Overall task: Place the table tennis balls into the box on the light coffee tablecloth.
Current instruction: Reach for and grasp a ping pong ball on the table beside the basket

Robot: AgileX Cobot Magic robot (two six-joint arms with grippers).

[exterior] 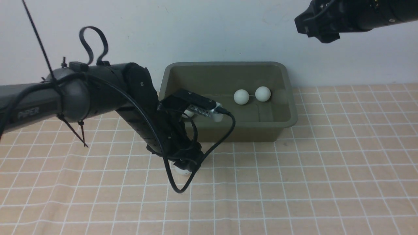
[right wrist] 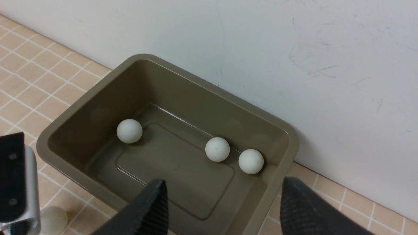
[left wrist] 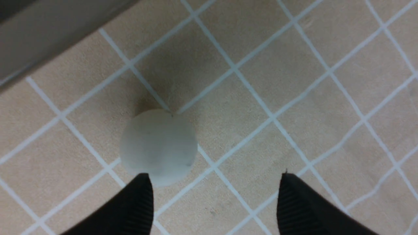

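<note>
The dark olive box (exterior: 228, 64) stands at the back of the light coffee tablecloth (exterior: 294, 182), against the wall. Two white balls (exterior: 241, 97) (exterior: 263, 93) lie in it; a third (exterior: 188, 114) is mostly hidden behind my left wrist. The right wrist view shows all three inside the box (right wrist: 81, 111): (right wrist: 129, 131), (right wrist: 217, 149), (right wrist: 250, 161). The fourth ball (left wrist: 159, 147) lies on the cloth in front of the box. My left gripper (left wrist: 214, 176) is open just above it, the ball beside one fingertip (left wrist: 140, 195), not between the two. My right gripper (right wrist: 223, 182) is open and empty, high above the box's right end.
The white wall runs directly behind the box. The box's front wall (left wrist: 49, 29) is close to the fourth ball. My left arm (exterior: 98, 91) and its cable (exterior: 225, 130) reach over the box's front left corner. My right arm (exterior: 323, 23) hangs at top right.
</note>
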